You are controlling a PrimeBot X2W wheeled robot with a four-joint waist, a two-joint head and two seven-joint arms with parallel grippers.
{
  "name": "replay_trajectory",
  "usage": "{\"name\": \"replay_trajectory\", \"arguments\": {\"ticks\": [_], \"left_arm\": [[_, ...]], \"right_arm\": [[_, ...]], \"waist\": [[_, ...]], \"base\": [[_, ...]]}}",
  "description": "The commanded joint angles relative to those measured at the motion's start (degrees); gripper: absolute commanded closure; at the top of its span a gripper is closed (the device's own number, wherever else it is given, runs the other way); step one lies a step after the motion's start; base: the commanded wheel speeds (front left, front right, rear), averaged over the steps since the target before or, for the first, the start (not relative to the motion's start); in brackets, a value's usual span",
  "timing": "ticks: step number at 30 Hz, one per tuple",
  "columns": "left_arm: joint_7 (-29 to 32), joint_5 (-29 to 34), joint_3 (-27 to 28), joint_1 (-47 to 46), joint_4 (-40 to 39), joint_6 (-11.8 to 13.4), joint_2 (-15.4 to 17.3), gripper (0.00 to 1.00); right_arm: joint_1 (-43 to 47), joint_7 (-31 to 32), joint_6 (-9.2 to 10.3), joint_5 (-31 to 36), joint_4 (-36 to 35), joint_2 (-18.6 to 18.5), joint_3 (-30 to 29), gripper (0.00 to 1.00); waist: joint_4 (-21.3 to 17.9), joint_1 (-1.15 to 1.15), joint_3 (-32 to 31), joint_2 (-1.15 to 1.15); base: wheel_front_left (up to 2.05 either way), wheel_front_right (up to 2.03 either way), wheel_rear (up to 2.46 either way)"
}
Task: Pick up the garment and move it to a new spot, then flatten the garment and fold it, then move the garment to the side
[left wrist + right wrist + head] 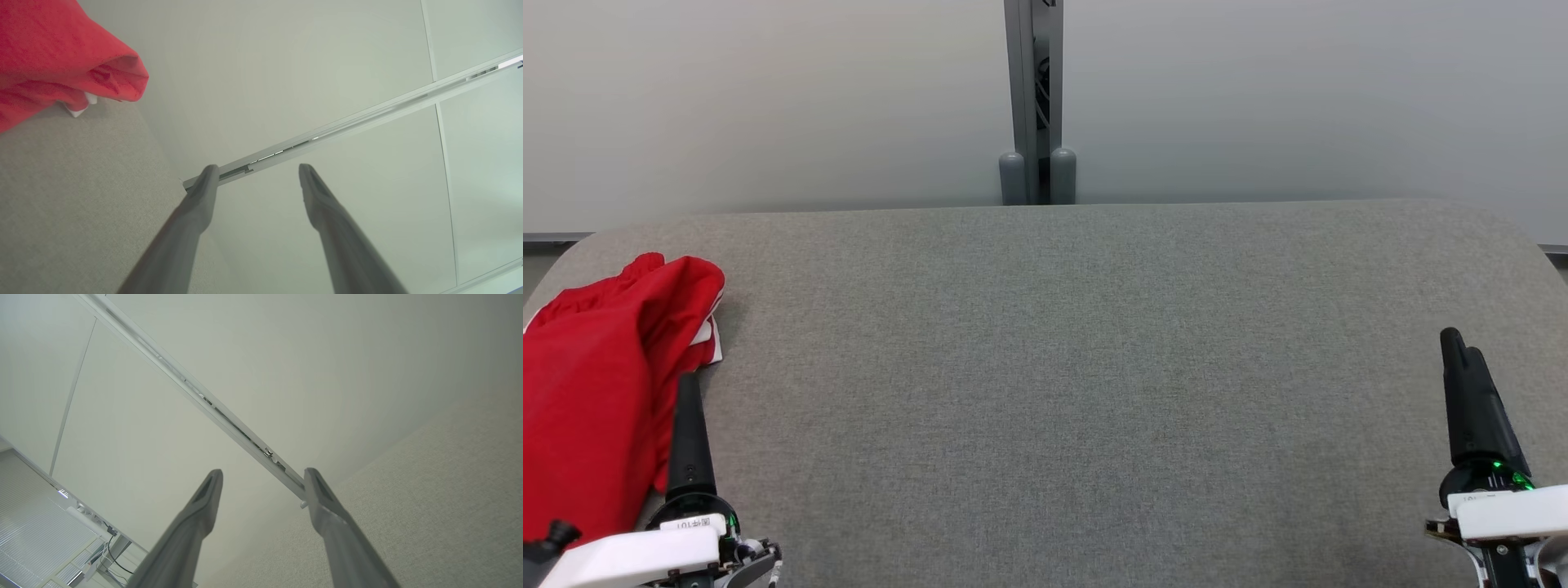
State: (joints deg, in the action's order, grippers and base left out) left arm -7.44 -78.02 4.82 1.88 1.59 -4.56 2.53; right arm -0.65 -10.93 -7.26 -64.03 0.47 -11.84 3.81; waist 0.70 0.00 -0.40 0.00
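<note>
Red cloth garment lies bunched at 9 o'clock on the grey felt-covered worktop, running off the head view's left edge. A white trim piece peeps out on its 3 o'clock side. Not flat, not folded. Judgement: task at its very start. Pick-up, shift to a new spot, flattening, folding and the final move aside are all left to do.

Left tool: released, both dark fingers spread, nothing between them. In the head view it sits at 7 o'clock, just beside the garment's edge; whether it touches the cloth I cannot tell. Right tool: released likewise, empty, at 4 o'clock, well apart from the garment.

Around: grey metal post with two rounded stubs at its base, at 12 o'clock behind the worktop; pale wall panels on either side. The felt toward the centre looks a fit spot for laying out. Nothing seems to bar the reach. Likely snag is the heap itself: layers tangled, edges hidden.
</note>
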Motion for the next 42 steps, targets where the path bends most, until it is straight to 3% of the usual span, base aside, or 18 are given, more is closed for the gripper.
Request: {"name": "replay_trajectory", "arguments": {"ticks": [1, 10, 22, 36, 42], "left_arm": [[-0.42, 3.71, 1.09, -2.08, -1.25, -0.59, 0.24, 0.00], [-1.56, 12.88, 1.08, -2.91, -3.38, -0.95, 0.28, 0.00], [-2.78, 28.77, -1.63, -3.09, -4.45, -1.09, 0.31, 0.00], [-4.21, 49.62, -12.86, -2.26, -1.89, 6.69, 0.35, 0.00], [-4.76, 54.17, -15.27, -2.61, 0.05, 9.73, 0.37, 0.00]], "right_arm": [[-1.51, -0.53, -0.24, 4.50, -1.43, -0.07, -0.73, 0.00], [-2.94, -1.12, -0.26, 19.02, -3.43, 1.25, 0.86, 0.00], [-3.35, -1.78, -0.27, 31.13, -3.42, 3.04, -0.47, 0.00], [-3.37, -2.47, -0.28, 43.18, 1.83, 4.84, -1.50, 0.00], [-3.97, -2.78, -0.29, 46.87, 4.95, 5.38, -1.43, 0.00]], "waist": [[0.03, 0.00, 0.03, 0.00], [0.21, 0.00, 0.18, 0.00], [0.19, 0.00, 0.24, 0.00], [-0.51, 0.00, 0.03, 0.00], [-0.75, 0.00, -0.18, 0.00]], "base": [[0.00, 0.00, 0.00], [0.00, 0.00, 0.00], [0.00, 0.00, 0.00], [0.00, 0.00, 0.00], [0.00, 0.00, 0.00]]}}
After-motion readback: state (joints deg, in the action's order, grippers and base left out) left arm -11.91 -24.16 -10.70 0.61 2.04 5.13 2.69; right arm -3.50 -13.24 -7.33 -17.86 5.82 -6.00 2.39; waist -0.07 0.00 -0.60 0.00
